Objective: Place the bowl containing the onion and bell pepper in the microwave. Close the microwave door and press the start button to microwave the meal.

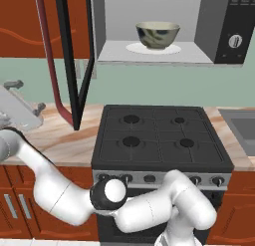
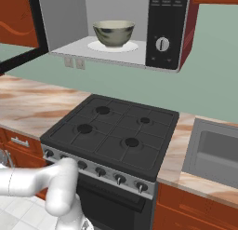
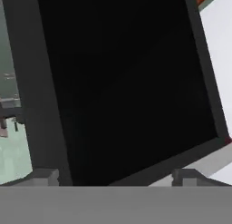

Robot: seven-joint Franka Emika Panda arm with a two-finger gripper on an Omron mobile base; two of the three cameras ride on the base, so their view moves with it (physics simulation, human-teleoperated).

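From my seat at the controls, the left base view showed the microwave door (image 1: 74,61) at far left, swung wide out over the counter (image 1: 60,135): a black frame seen nearly edge-on, its lower corner hanging above the wood-grain top. A dark red curved bar stood just beside it. Right of the door the microwave (image 1: 199,56) was open, its pale grey cavity lit, and the bowl (image 1: 157,35) sat upright on the white round plate in the middle of the cavity floor. The bowl was deep, cream-white inside, with dark blue-grey blotches over its outer wall. From both base cameras I looked at its side and rim, so I could not tell what lay inside it. At the right end of the microwave stood the dark control panel (image 1: 236,26) with a round white knob; a few lines of pale lettering ran across its top, too small for me to read. Below, the black four-burner stove (image 1: 159,135) sat between the counter stretches, a row of knobs along its front, and a grey sink (image 2: 216,152) lay to the right.

In the hand view the tool (image 3: 116,177) had its two fingertips (image 3: 44,175) far apart, spread to their widest, with nothing between them. It pointed at the door's black glass panel (image 3: 127,82), which was close in front, the dark frame running along the left and lower edges.
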